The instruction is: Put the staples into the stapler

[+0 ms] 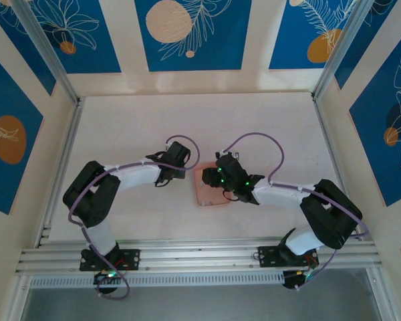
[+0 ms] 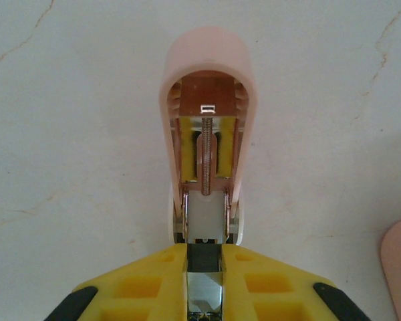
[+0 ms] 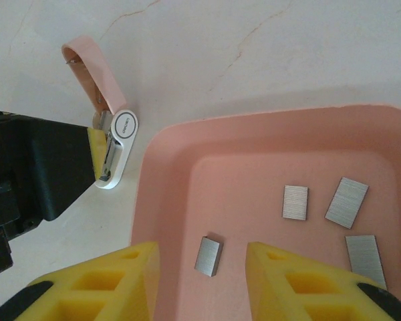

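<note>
The stapler (image 2: 210, 73) is pink with a white base and lies on the table with its lid swung up, showing the spring and the metal channel. My left gripper (image 2: 204, 271) is shut on its base. In the right wrist view the stapler (image 3: 117, 134) sits just left of the salmon-pink tray (image 3: 167, 154). Several small grey strips of staples lie in the tray, one (image 3: 208, 255) directly between the spread fingers of my right gripper (image 3: 202, 259). That gripper hovers open over the tray's far left part, touching nothing. Other strips (image 3: 295, 202) lie further right.
From above, the tray (image 1: 204, 195) sits at mid-table between my left gripper (image 1: 176, 159) and right gripper (image 1: 222, 179). The left gripper's black body (image 3: 27, 174) stands close to the tray's left side. Bare pale tabletop surrounds them, bounded by aluminium rails.
</note>
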You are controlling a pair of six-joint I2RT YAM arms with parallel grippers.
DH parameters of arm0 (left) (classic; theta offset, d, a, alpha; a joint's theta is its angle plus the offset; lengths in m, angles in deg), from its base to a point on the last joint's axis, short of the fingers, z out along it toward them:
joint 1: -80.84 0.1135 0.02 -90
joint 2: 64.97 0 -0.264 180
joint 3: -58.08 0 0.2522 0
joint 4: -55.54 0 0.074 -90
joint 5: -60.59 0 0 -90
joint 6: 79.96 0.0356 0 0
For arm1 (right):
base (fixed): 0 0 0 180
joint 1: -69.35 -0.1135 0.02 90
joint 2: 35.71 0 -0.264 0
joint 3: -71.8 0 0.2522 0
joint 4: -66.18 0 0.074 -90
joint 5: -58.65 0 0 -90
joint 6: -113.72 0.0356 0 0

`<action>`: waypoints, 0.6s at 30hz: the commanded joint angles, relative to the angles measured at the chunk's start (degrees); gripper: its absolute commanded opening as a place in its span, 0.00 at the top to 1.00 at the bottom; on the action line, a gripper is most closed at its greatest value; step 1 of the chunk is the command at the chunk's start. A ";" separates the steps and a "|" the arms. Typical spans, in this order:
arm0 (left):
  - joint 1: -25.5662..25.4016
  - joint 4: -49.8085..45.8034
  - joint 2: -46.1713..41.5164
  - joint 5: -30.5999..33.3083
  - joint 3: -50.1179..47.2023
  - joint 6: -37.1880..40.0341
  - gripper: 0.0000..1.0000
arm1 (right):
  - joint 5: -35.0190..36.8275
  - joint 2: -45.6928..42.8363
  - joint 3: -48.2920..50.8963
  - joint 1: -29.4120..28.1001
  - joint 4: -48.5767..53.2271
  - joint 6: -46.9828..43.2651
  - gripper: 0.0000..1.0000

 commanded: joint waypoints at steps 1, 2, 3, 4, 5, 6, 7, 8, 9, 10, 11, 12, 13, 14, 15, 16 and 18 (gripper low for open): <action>-0.66 -1.92 1.11 -0.69 0.27 -0.15 0.80 | -0.53 0.25 -1.49 -0.29 -0.02 0.55 0.60; -0.72 -1.99 1.20 -0.80 0.38 -0.19 0.79 | -0.44 0.26 -1.51 -0.29 0.00 0.64 0.60; -0.68 -2.14 1.31 -0.84 0.53 -0.21 0.78 | -0.42 0.24 -1.43 -0.31 0.00 0.63 0.60; -0.71 -2.14 1.30 -0.80 0.64 -0.18 0.77 | -0.44 0.25 -1.50 -0.33 0.00 0.63 0.60; -0.72 -2.23 1.42 -0.84 0.80 -0.20 0.76 | -0.44 0.17 -1.48 -0.29 0.01 0.63 0.60; -0.72 -2.32 1.40 -0.80 0.90 -0.17 0.75 | -0.42 0.18 -1.51 -0.29 0.08 0.64 0.60; -0.68 -2.45 1.34 -0.77 1.01 -0.22 0.75 | -0.42 0.17 -1.43 -0.29 0.05 0.63 0.60; -0.71 -2.41 1.22 -0.74 1.02 -0.23 0.74 | -0.42 0.20 -1.45 -0.30 0.08 0.57 0.60; -0.72 -2.52 1.20 -0.74 1.10 -0.18 0.74 | -0.44 0.16 -1.47 -0.32 0.06 0.53 0.60; -0.72 -2.59 1.15 -0.65 1.14 -0.22 0.74 | -0.44 0.18 -1.51 -0.29 0.08 0.54 0.60; -0.70 -2.71 0.98 -0.67 1.30 -0.13 0.74 | -0.40 0.12 -1.50 -0.29 0.02 0.54 0.60; -0.67 -2.88 0.77 -0.52 1.60 -0.07 0.73 | -0.35 0.03 -1.47 -0.30 0.07 0.54 0.60; -0.73 -3.17 0.49 -0.53 1.79 0.01 0.73 | -0.35 -0.01 -1.45 -0.29 0.15 0.54 0.60; -0.77 -3.50 0.10 -0.56 2.27 0.18 0.71 | -0.33 -0.19 -1.49 -0.29 0.25 0.47 0.60; -0.70 -3.85 -0.45 -0.45 2.62 0.36 0.69 | -0.20 -0.50 -1.49 -0.29 0.37 0.46 0.60; -0.71 -4.30 -1.09 -0.40 3.04 0.56 0.67 | -0.25 -0.64 -1.55 -0.29 0.56 0.37 0.60; -0.72 -5.10 -2.67 0.04 3.91 1.22 0.61 | -0.02 -1.46 -1.69 -0.29 1.01 0.05 0.60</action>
